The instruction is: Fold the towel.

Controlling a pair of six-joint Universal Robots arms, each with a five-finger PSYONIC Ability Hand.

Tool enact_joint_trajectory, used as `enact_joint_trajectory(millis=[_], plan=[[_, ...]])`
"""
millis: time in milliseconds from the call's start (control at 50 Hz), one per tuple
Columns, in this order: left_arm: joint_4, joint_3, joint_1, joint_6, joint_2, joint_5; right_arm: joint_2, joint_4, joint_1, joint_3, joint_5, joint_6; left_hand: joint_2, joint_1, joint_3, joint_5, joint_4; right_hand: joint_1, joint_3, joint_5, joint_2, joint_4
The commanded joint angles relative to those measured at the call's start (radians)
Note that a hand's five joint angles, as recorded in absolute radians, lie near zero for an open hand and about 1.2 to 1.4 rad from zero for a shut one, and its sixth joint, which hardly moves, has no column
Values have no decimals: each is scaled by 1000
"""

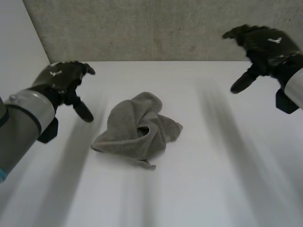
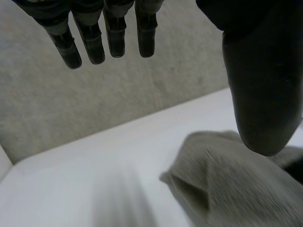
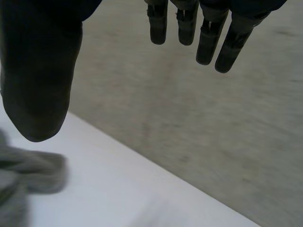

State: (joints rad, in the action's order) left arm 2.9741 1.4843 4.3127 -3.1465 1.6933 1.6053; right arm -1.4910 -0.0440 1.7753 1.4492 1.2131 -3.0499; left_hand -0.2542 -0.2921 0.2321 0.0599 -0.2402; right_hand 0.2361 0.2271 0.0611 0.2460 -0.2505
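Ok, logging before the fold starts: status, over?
Left robot hand open, holding nothing. Right robot hand open, holding nothing. Towel crumpled between them, untouched. Nothing in the way.

Towel [image 1: 137,130] fuzzy grey cloth; table [image 1: 213,179] smooth, matt.

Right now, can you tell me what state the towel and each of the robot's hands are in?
towel: crumpled in a heap on the table, not folded, nothing touching it.
left hand: open, fingers straight, raised above the table beside the towel, holding nothing.
right hand: open, fingers straight, raised off to the towel's other side, holding nothing.
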Motion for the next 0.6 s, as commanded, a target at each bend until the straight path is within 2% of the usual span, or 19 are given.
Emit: enact_joint_trajectory(millis=[20, 40, 100, 220, 260, 400, 540, 580, 600], plan=[[6, 151, 12, -53, -43, -97, 104, -46, -10, -16, -340, 121, 5, 43, -58, 14, 66, -62, -53, -61, -71, 76], [14, 219, 33, -84, -41, -135, 104, -47, -10, -16, -340, 122, -12, 26, -58, 32, 66, -62, -53, -61, -71, 76], [57, 299, 68, -95, -34, -146, 179, -91, 9, -50, -386, 174, -50, -12, -58, 70, 66, -62, -53, -61, -71, 76], [190, 379, 75, -96, 6, -143, 313, -99, 151, -107, -382, 306, -80, -42, -58, 99, 66, -62, -53, -61, -71, 76], [207, 382, 75, -96, 23, -143, 371, -100, 214, -128, -368, 376, -94, -56, -58, 114, 66, -62, -53, -61, -71, 76], [250, 379, 68, -92, 92, -143, 480, -88, 305, -157, -366, 467, -144, -106, -58, 164, 66, -60, -53, -60, -70, 76], [310, 370, 58, -86, 132, -140, 603, -86, 362, -242, -310, 485, -238, -200, -58, 258, 66, 148, -53, 149, 138, 76], [318, 370, 58, -84, 132, -140, 632, -74, 366, -266, -265, 503, -288, -250, -58, 307, 66, 335, -53, 336, 325, 76], [321, 370, 58, -84, 131, -140, 632, -74, 366, -266, -265, 504, -308, -271, -58, 328, 66, 336, -53, 337, 326, 76]])
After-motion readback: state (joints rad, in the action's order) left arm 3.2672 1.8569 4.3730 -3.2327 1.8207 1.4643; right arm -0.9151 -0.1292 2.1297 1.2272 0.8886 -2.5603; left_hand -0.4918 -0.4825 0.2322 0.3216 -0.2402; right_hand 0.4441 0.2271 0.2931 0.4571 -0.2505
